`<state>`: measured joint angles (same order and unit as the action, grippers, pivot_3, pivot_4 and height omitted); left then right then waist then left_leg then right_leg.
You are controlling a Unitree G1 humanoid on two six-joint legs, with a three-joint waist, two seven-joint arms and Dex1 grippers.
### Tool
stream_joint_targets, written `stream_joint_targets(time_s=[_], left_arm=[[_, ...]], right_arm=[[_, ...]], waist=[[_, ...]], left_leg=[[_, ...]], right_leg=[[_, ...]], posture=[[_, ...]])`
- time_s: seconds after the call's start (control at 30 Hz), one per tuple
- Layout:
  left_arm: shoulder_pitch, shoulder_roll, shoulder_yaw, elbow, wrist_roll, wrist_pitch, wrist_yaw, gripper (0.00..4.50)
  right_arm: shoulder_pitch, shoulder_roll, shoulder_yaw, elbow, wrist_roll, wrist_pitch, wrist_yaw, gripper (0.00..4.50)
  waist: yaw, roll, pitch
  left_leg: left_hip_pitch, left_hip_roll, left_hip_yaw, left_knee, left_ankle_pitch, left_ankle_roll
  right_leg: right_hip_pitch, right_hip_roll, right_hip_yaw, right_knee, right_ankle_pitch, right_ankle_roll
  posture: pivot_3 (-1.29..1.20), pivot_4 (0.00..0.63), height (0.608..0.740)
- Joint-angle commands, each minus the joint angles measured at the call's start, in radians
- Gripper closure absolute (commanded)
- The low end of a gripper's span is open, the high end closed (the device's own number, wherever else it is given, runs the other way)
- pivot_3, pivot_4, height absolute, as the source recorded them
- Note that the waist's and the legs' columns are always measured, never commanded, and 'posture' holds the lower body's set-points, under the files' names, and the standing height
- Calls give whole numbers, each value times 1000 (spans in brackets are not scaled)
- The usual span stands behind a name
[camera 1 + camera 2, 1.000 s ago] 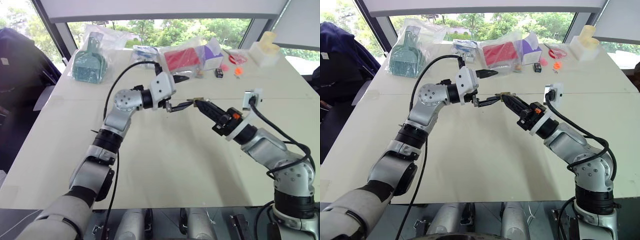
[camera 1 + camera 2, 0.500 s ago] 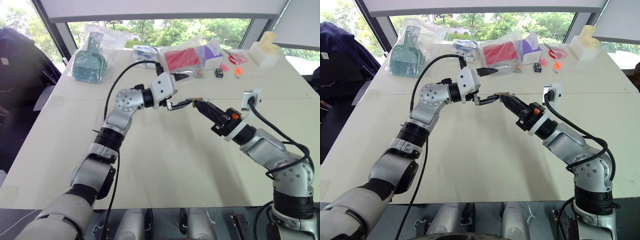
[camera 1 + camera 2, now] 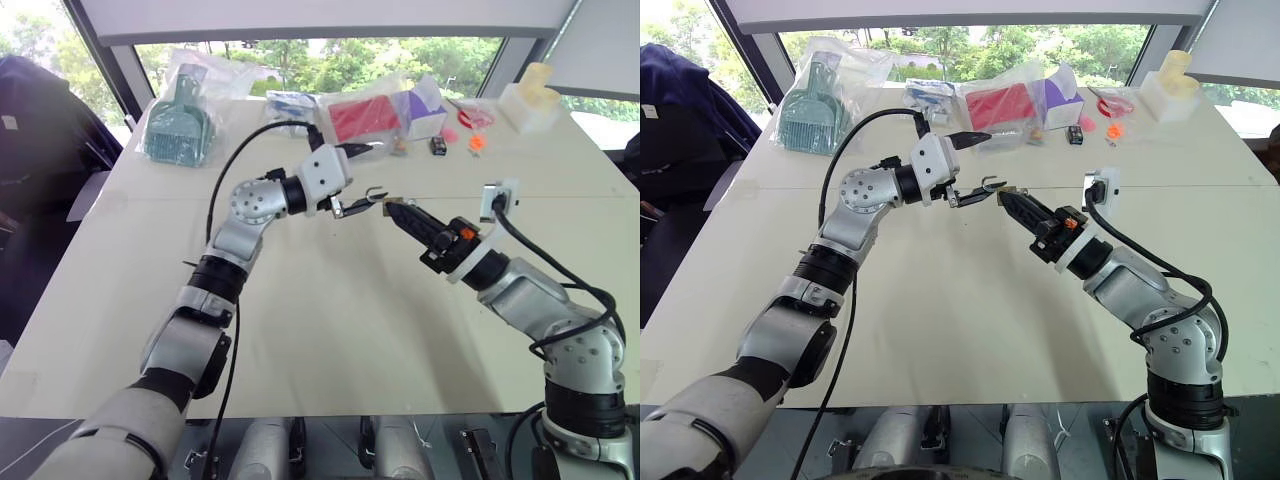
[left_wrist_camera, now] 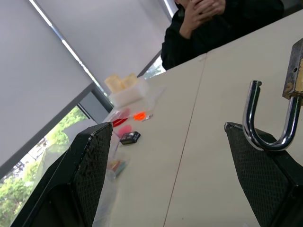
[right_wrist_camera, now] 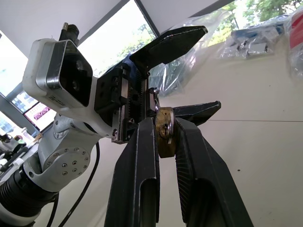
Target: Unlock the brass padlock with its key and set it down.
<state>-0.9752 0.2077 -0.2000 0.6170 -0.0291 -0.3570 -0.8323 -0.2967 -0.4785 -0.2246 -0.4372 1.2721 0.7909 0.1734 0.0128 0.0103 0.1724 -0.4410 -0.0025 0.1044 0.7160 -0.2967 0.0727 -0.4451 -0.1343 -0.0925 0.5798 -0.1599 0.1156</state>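
Padlock (image 5: 165, 131), clamped in the right claw (image 5: 165, 142), aims its shackle toward the wide-open left claw (image 3: 362, 178).

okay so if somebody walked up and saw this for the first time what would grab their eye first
Probably the two grippers meeting in mid-air above the middle of the table: the right gripper pinches a tiny brass padlock, whose silvery shackle has swung open between the spread fingers of the left gripper. Next, the clutter along the far edge: a teal scoop in a bag and a red pack.
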Motion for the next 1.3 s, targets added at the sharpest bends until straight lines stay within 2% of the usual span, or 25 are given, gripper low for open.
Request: stream_joint_targets(time_s=[0.03,0.2,0.33,0.5,0.7,0.83,1.0,1.17,1.3], left_arm=[[6,35,-5,-16,21,36,-22,580],[115,134,-29,-123,-22,208,-182,580],[228,201,12,-370,-174,479,-300,580],[317,272,49,-602,-302,745,-311,580],[375,317,55,-729,-349,852,-291,580],[383,327,53,-729,-346,856,-280,555],[370,328,52,-691,-335,841,-264,555],[384,348,51,-695,-337,846,-267,555],[416,373,70,-717,-351,879,-246,555]], right_arm=[[-4,15,-13,-22,12,-13,-20,4500],[23,34,1,41,-5,22,-87,4500],[41,48,47,118,-47,72,-114,4500],[-17,71,67,244,-62,139,-118,4500],[-109,74,72,389,-131,209,-118,4500],[-121,58,73,400,-170,243,-89,2683],[-100,14,51,363,-209,267,-36,83],[21,-175,35,197,-331,211,84,83],[199,-315,-77,41,-384,110,241,83]], waist=[[-1,0,0],[-8,0,0],[-6,0,0],[-5,1,0],[-5,1,0],[-4,1,0],[-2,1,0],[3,1,0],[0,1,0]], left_leg=[[0,0,0,0,0,0],[1,0,0,-1,0,0],[0,1,0,-1,2,-4],[0,0,0,0,4,-7],[0,0,-1,-1,4,-7],[0,0,0,-1,4,-8],[0,0,0,-1,4,-8],[0,-1,-1,0,4,-8],[-1,-1,0,-1,4,-7]], right_leg=[[0,0,0,0,0,0],[0,0,0,1,0,0],[-1,0,0,2,0,0],[-1,0,0,0,-2,-4],[-1,1,0,2,-2,-4],[-1,1,0,2,-2,-3],[0,1,0,2,-2,-3],[0,1,0,0,-2,-3],[0,0,0,-1,-2,-1]], posture=[[0,150,735],[0,150,735],[0,150,735],[0,150,735],[0,150,735],[0,150,735],[0,150,735],[0,150,735],[0,150,735]])
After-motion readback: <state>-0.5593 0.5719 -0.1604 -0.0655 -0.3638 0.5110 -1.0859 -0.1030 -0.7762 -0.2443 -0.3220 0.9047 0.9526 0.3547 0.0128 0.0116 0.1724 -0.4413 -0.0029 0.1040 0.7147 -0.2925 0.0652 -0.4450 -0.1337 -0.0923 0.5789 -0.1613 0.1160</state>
